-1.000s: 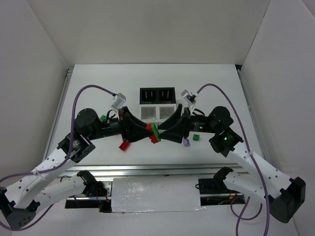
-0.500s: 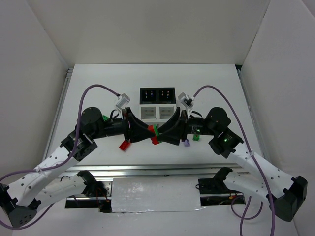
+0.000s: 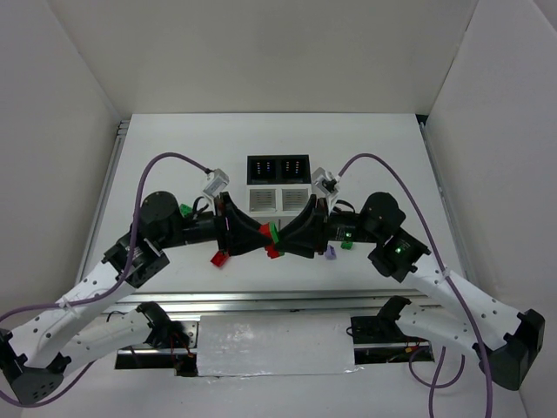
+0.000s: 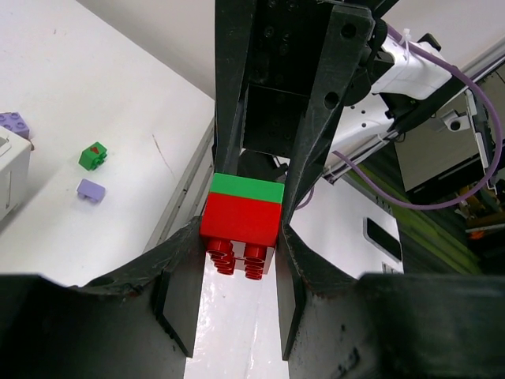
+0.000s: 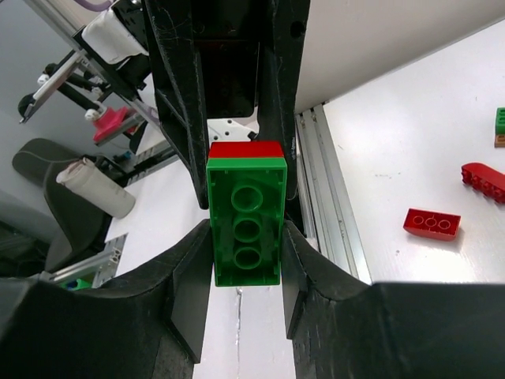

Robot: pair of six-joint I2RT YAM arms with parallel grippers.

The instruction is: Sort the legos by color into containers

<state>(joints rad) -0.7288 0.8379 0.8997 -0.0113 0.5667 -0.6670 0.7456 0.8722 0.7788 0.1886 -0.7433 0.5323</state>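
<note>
Holding red brick [image 4: 241, 223], left fingers [image 4: 180, 294] oppose right fingers [image 5: 192, 296] holding green brick [image 5: 246, 229].

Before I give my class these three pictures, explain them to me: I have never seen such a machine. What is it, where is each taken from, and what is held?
These are two robot arms bolted at the near edge of a white table. The wide picture looks down from above; the other two come from a camera on each wrist. The left hand and the right hand meet in the middle on one joined stack: the left grips the red brick, the right the green brick. Beyond them stand the containers. A loose red piece, a lavender piece and a green piece lie on the table.
</note>
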